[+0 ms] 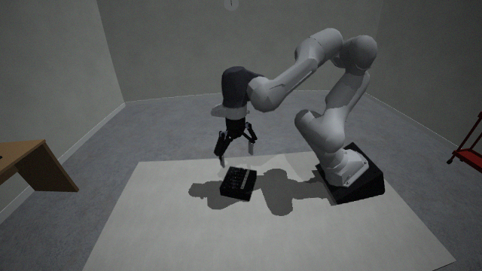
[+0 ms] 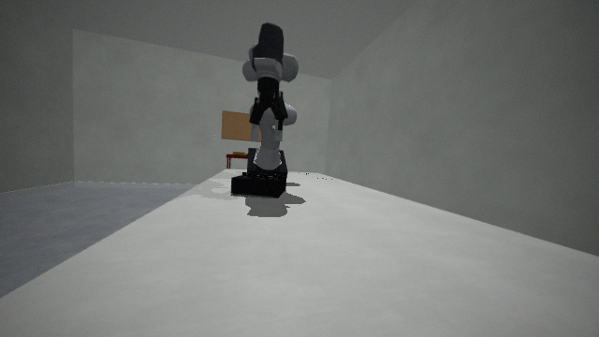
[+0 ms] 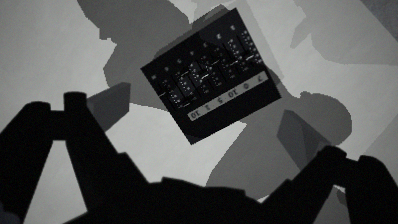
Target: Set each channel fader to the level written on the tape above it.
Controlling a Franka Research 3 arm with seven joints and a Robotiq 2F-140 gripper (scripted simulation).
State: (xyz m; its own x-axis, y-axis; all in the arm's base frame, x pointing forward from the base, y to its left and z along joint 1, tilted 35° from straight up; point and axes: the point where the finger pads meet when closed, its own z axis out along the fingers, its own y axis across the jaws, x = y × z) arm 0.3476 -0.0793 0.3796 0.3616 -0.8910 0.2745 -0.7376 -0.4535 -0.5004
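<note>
While hanging above the desk's far edge:
Gripper (image 1: 236, 147): fingers spread wide, nothing between them, clear of the desk.
Lighting desk (image 1: 238, 183): flat on the pale table (image 1: 169, 233), near the arm's base (image 1: 370, 188).
Tape strip (image 3: 226, 95): numbers too blurred to read surely.

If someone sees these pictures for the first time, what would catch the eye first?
Probably the big white jointed arm, bent over the pale table from its black base. Next, its open black claw, holding nothing, above the small black lighting desk, among the arm's dark shadows.
</note>
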